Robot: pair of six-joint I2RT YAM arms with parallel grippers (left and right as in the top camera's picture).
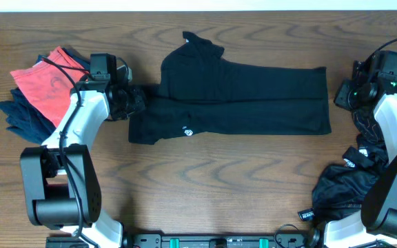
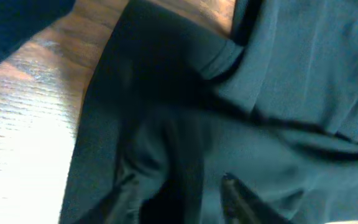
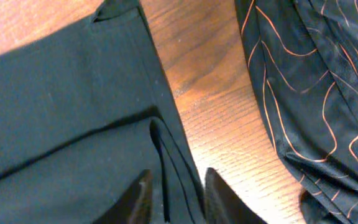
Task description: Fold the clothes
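The wooden desk [image 1: 205, 186] carries everything, and the biggest thing on it is the black shirt [image 1: 253, 96], lying as a long band across the middle, a little toward the far edge, already doubled lengthwise with a collar or sleeve flap poking up at its far left. By the left edge sits a loose pile of red and navy garments [image 1: 36, 93]. Toward the near right corner a black garment with thin wavy lines [image 3: 303, 81] lies heaped just beside the right arm [image 1: 391, 117]. That arm reaches the shirt's right end. Its jaws stand a little apart with the layered hem running below them, and they do not bite the cloth. The left arm [image 1: 81, 120] meets the shirt's left end, where its jaws are partly open over a dark bunch of fabric. The small white logo [image 1: 187, 131] shows near the band's near edge. Watch the left end first: the fabric there is rumpled, so closing may catch only the top layer, or a whole wad, and the lengthwise fold would probably open or twist when you lift. At the right end the hem sits near one finger, not centred, so it may slip out under a pull. If one arm travels ahead of the other, the band would likely skew. Keep the right arm's sweep away from the wavy-lined heap, or you may drag it along.
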